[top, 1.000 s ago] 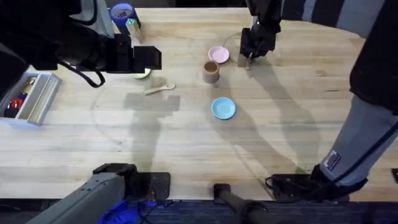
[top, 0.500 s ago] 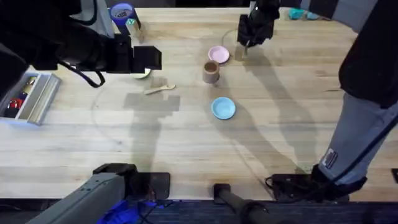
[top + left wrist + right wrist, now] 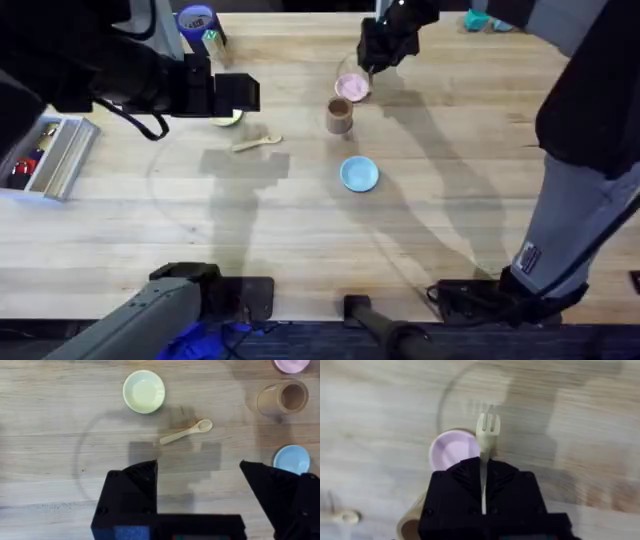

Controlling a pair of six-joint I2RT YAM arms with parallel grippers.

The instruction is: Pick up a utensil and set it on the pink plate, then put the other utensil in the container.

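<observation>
My right gripper (image 3: 382, 52) is shut on the pale wooden fork (image 3: 485, 435), whose tines stick out ahead of the black fingers, beside the pink plate (image 3: 454, 450). From overhead that gripper hangs over the far right rim of the pink plate (image 3: 351, 87). The tan cup (image 3: 340, 116) stands just in front of the plate, also seen as the cup (image 3: 282, 397) in the left wrist view. The wooden spoon (image 3: 257, 143) lies flat on the table; the spoon (image 3: 186, 432) is ahead of my open left gripper (image 3: 200, 470), which is raised high at the left.
A light blue plate (image 3: 359, 173) sits nearer the bases than the cup. A yellow-green plate (image 3: 144, 391) lies beyond the spoon. A purple-blue tub (image 3: 197, 22) stands at the far left, and a grey tray (image 3: 52, 155) rests at the left edge.
My right gripper has carried the fork leftward and farther back, from right of the pink plate to over its rim. The left arm and spoon have stayed still.
</observation>
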